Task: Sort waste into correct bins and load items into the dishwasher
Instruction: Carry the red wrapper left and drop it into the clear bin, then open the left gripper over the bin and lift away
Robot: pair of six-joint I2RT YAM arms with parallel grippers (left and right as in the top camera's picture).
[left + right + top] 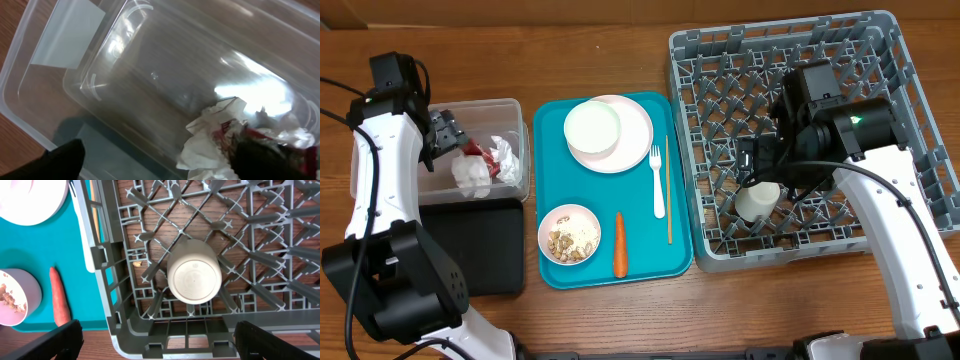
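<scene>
My left gripper (442, 133) is open and empty over the clear tub (517, 110), which holds crumpled white napkins (473, 176) and the red wrapper (472, 151); both show in the left wrist view (215, 145). My right gripper (760, 165) is open above the grey rack (910, 70), over the small white cup (757, 202), which stands upside down among the pegs (194, 278). On the teal tray lie a white plate (635, 135) with a bowl (593, 128), a crumb bowl (569, 234), a carrot (620, 245), a fork (657, 180) and a stick (668, 190).
The shallow black tray (480, 245) sits in front of the clear tub. The teal tray (548, 150) lies between the tub and the rack. The rack's front wall (200, 330) is nearer to me than my right fingers. Bare wood runs along the table's front edge.
</scene>
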